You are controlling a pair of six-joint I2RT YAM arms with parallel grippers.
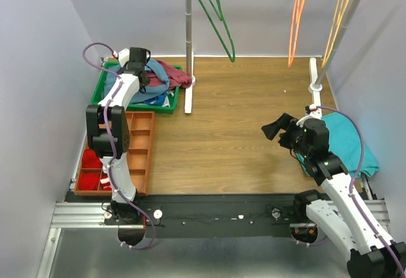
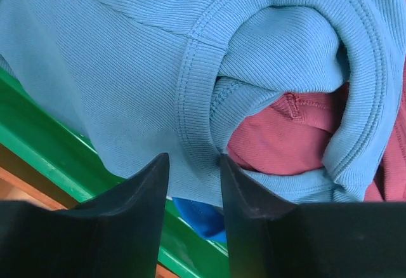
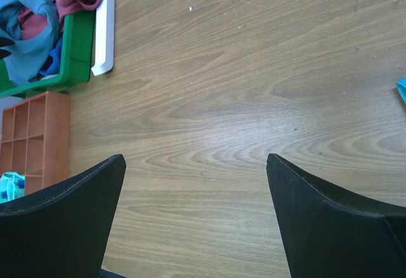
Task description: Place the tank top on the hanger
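Observation:
The slate-blue tank top [image 2: 127, 68] lies bunched in the green bin [image 1: 99, 89] at the back left, on top of a maroon garment [image 2: 285, 132]. My left gripper [image 2: 193, 157] reaches down into the bin, its jaws half closed with a fold of the top's ribbed hem between the tips, not yet pinched. Seen from above, the left gripper [image 1: 141, 75] sits over the tank top [image 1: 157, 72]. The dark-green hanger [image 1: 219, 21] hangs from the rack at the back centre. My right gripper [image 3: 195, 157] hovers wide open over bare wood, at the right [image 1: 274, 129].
An orange hanger [image 1: 295, 21] and a yellow hanger [image 1: 337, 21] hang at the back right. The rack's white pole [image 1: 188, 30] stands beside the bin. An orange compartment tray [image 1: 136, 157] lies in front of the bin. A teal cloth [image 1: 349, 138] lies under the right arm.

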